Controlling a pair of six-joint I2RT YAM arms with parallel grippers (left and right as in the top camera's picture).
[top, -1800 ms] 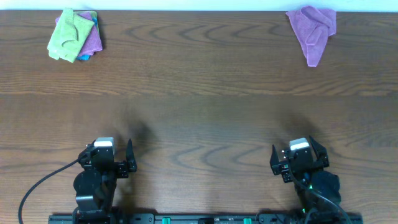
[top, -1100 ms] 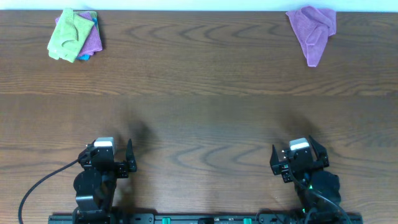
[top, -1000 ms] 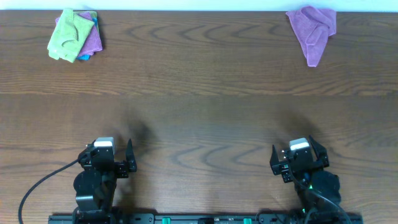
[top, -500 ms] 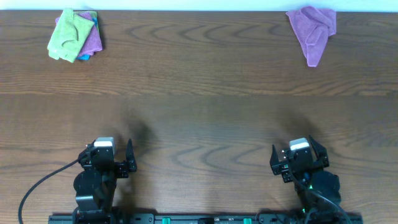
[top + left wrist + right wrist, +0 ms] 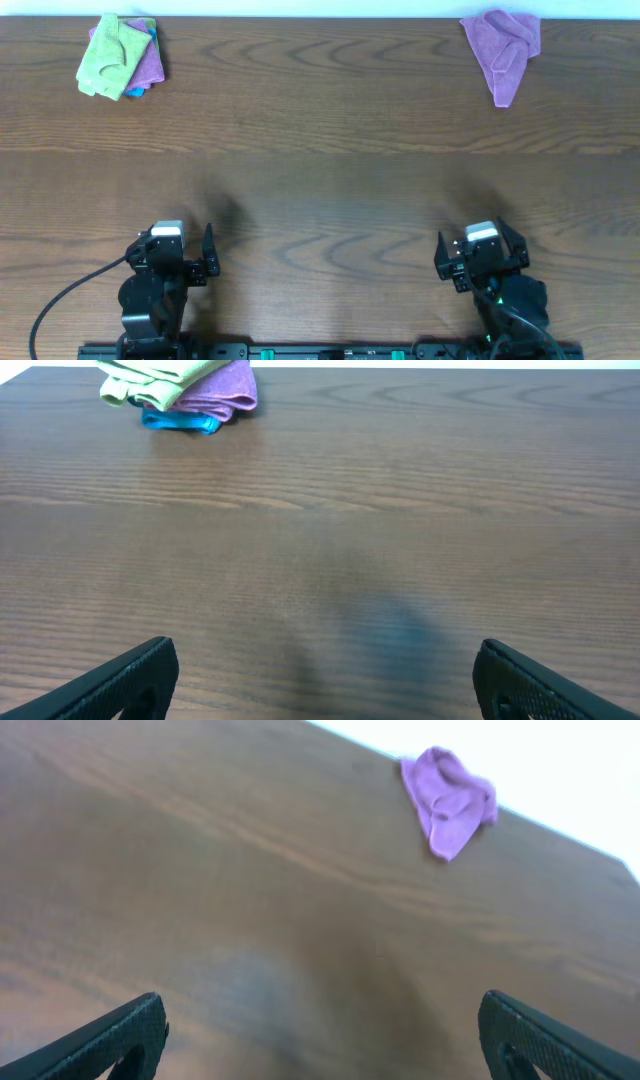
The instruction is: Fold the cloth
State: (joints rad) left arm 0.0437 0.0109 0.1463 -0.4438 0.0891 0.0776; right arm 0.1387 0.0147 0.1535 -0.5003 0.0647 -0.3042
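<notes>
— How's the feed on your end?
— I'm getting soft, even light from above. The overhead view is sharp, and the wooden table has no glare, only two faint, diffuse shadows in its lower half.
— And the wrist cameras?
— My left wrist view is crisp, with a dull bluish shadow in the foreground. My right wrist view is blurred all over: the purple cloth looks soft-edged, and the background beyond the table is blown out white.

Looking like a robotics lab: left arm and right arm are sitting on a rail at the wood-grain table's 6 o'clock (cable trailing off around 8).
</notes>
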